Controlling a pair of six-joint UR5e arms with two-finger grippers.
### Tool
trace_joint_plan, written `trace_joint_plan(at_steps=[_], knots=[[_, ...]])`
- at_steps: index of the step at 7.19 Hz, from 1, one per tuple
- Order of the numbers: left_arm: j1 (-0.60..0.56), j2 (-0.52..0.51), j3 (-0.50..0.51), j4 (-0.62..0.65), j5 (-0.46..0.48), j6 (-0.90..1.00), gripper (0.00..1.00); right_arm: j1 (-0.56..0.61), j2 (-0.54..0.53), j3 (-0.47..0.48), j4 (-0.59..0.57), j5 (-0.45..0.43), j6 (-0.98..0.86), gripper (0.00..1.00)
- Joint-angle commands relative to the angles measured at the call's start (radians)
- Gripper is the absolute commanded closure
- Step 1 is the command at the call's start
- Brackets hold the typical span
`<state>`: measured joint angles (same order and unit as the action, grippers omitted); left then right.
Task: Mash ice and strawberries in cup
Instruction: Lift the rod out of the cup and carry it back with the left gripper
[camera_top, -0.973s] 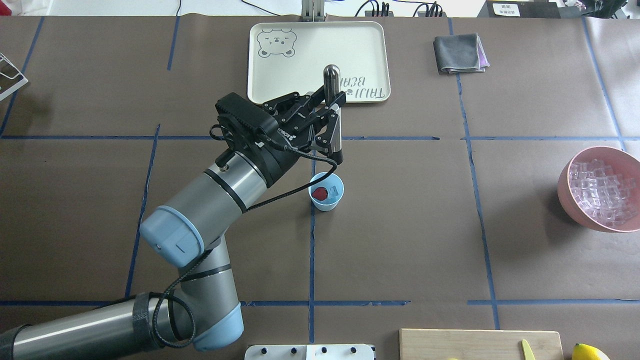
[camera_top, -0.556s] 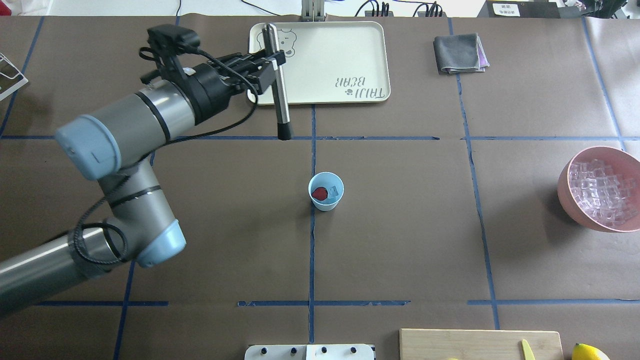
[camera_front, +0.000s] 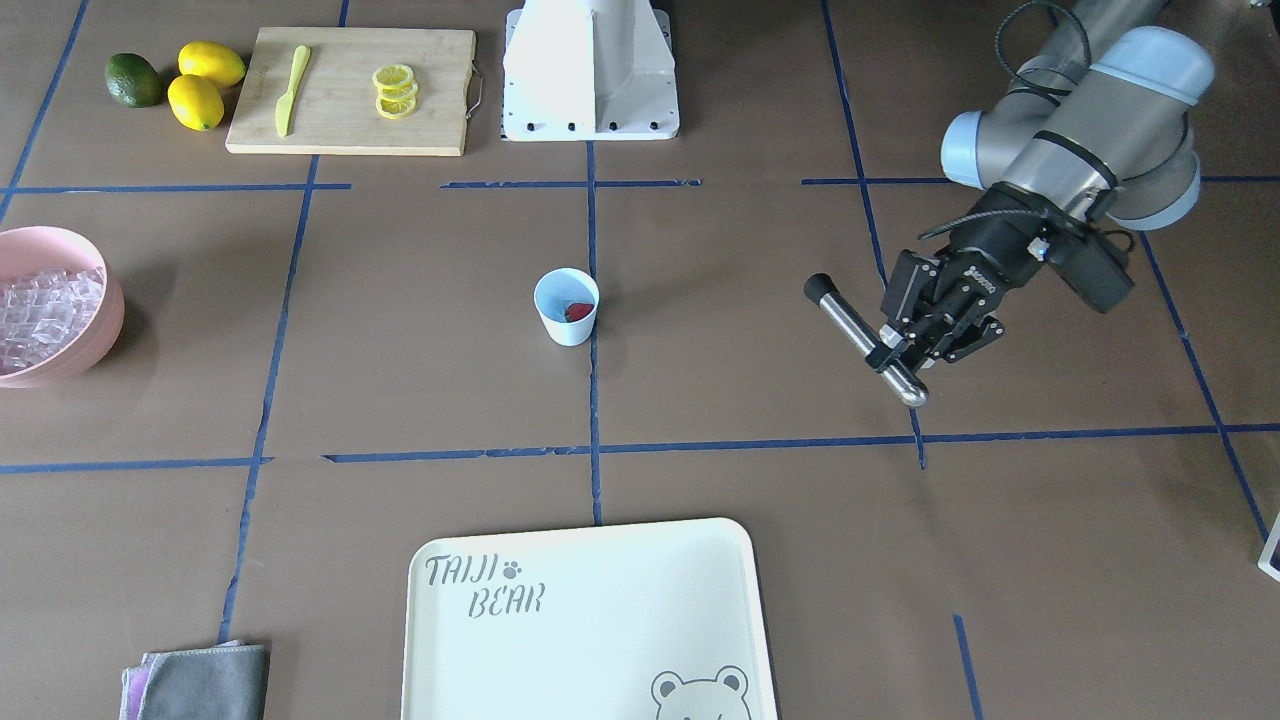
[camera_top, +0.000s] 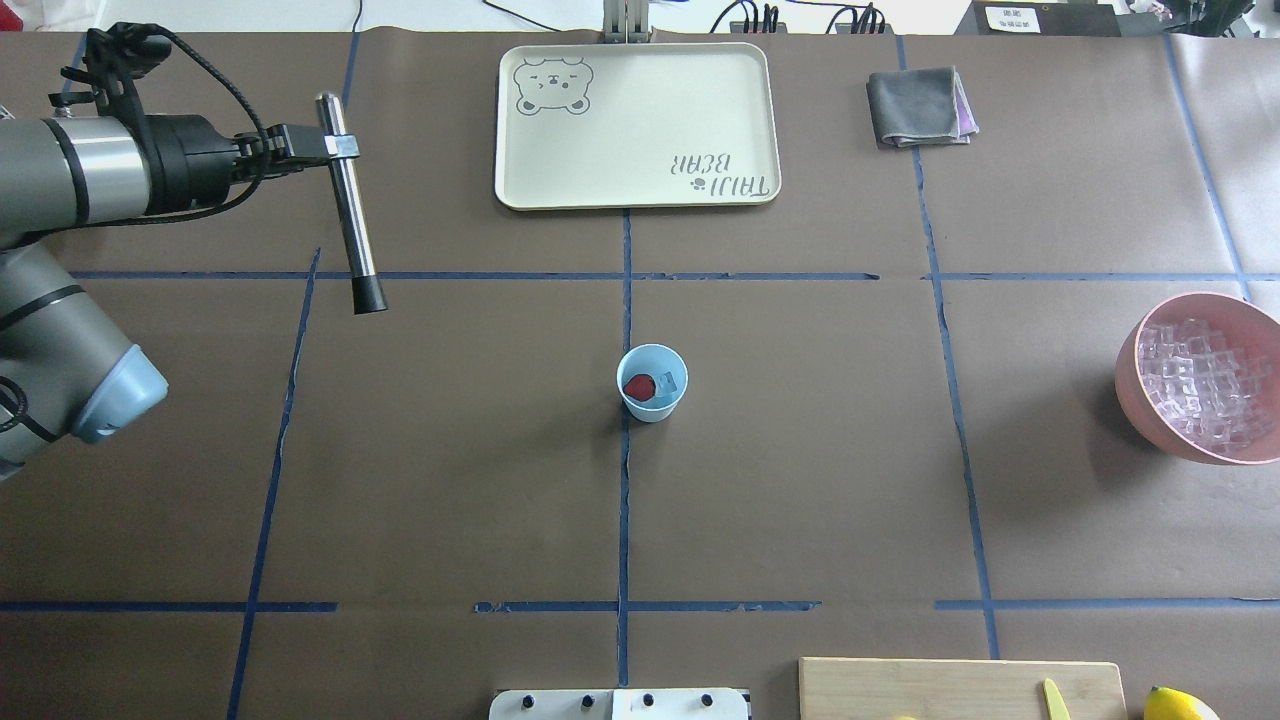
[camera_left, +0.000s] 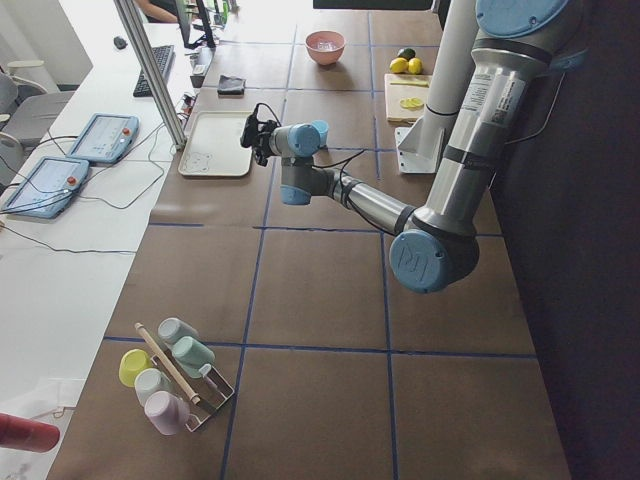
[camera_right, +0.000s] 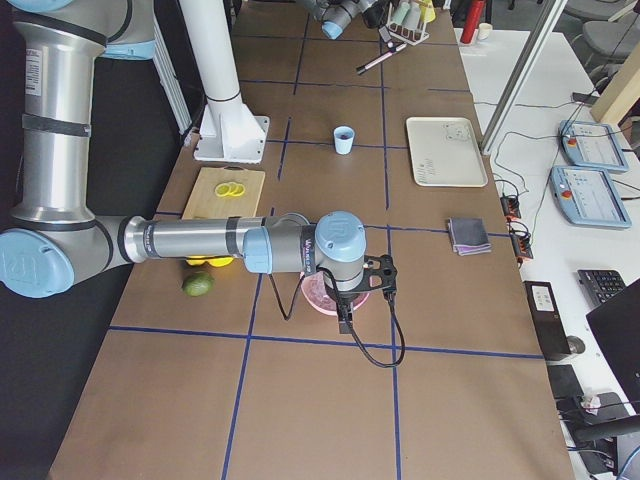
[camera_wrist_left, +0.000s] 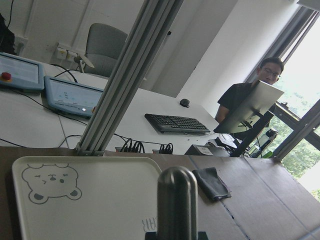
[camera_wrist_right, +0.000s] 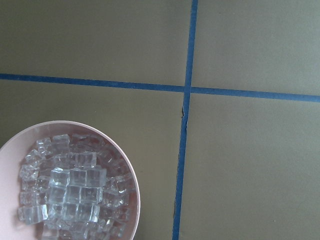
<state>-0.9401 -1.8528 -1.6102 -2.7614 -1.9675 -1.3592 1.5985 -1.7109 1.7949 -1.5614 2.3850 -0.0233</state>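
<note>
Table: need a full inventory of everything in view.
cup: 1, light blue, table centre
strawberry: 1, red, in the cup
ice: heap, clear, in the bowl
bowl: 1, pink, robot's right end
tray: 1, cream, far edge
cloth: 1, grey, right of tray
cutting board: 1, wood, by the robot's base
knife: 1, yellow-green, on board
lemon slices: small stack, yellow, on board
lemons: 2, yellow, beside board
avocado: 1, dark green, by lemons
muddler: 1, metal, black tip, in left gripper
left gripper: shut on muddler, away from cup
right gripper: over bowl, state unclear
</note>
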Motion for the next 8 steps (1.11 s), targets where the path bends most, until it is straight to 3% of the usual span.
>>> trace_joint_plan(at_steps=[1, 3, 6, 8], knots=[[-0.142, 0.033, 0.006, 0.222, -0.305, -0.040, 1.00, 0.000, 0.001, -0.002, 0.000, -0.003, 0.000, 0.00], [-0.228, 0.107, 0.067, 0.266, -0.485, -0.005, 1.00, -0.002, 0.001, -0.002, 0.000, -0.003, 0.000, 0.00], [-0.229, 0.298, 0.117, 0.290, -0.475, 0.392, 1.00, 0.000, 0.013, 0.000, 0.000, -0.003, 0.000, 0.00], [-0.216, 0.320, 0.145, 0.336, -0.438, 0.553, 1.00, 0.000, 0.014, -0.002, 0.000, -0.003, 0.000, 0.00]])
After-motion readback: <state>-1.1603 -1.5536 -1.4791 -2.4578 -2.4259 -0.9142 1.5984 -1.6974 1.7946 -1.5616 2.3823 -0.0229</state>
